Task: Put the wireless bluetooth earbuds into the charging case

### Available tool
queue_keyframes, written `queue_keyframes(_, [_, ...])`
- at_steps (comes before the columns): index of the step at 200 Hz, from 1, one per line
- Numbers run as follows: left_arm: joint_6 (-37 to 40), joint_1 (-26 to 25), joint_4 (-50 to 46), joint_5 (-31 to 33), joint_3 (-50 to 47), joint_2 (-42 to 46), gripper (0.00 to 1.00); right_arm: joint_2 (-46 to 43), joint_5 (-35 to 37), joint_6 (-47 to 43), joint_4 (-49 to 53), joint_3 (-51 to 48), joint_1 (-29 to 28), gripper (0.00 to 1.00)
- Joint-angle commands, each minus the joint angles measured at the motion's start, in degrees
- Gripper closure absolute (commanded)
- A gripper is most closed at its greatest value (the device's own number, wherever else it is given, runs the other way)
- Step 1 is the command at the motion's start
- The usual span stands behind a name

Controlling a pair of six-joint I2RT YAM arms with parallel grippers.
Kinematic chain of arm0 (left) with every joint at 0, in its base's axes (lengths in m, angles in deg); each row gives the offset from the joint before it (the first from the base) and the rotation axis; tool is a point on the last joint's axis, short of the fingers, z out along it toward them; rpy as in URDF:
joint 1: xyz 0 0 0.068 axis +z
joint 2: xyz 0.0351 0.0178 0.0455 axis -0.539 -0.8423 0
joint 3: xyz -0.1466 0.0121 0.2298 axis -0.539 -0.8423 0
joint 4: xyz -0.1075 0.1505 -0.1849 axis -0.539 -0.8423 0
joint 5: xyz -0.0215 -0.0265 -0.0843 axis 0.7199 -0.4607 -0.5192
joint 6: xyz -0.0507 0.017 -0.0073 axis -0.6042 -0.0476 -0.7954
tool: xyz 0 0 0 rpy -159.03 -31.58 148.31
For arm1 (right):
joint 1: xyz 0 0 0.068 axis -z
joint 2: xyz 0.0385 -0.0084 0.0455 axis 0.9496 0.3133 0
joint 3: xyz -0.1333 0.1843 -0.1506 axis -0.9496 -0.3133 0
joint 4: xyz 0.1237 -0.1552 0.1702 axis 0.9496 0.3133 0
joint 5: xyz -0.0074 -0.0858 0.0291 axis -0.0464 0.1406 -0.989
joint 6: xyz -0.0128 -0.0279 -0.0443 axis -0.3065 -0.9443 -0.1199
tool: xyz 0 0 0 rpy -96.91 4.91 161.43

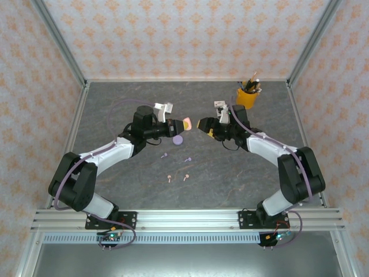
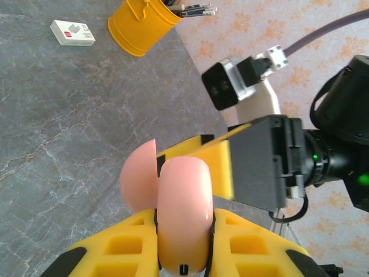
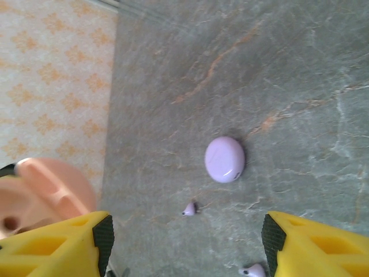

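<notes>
Four earbuds point(image 1: 187, 159) overhead; white box point(image 2: 72, 32) past pink case point(image 2: 181, 208).

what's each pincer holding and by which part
Left pincer clamps the pink case by its base, lid open. Right pincer is open and holds nothing.

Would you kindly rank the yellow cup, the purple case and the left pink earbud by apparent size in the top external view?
1. Yellow cup, largest.
2. Purple case.
3. Pink earbud, clearly the smallest.
</notes>
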Motion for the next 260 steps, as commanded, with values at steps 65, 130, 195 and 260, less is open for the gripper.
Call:
queue_keyframes(65, [-5.7,-0.1,13.6,4.7,-4.0,1.1,0.96,-2.7,0.7,20.5,-22.6,-6.9,-0.1,0.39])
queue_keyframes(130, [-10.3,-0.1,19.8,7.2,-5.3,0.2,0.96,-1.9,2.6,26.1,-27.9,-7.0,-0.6,0.43])
queue_keyframes(195, [-6.0,-0.1,11.9,-4.9,1.5,-2.6,0.96,-5.6,-4.3,-1.0,-3.7,-0.2,0.7,0.5])
queue_keyframes(260, [1.3,-0.1,0.6,-13.0,7.7,-4.3,0.96,-8.7,-9.5,-10.1,2.8,0.7,1.1,0.55])
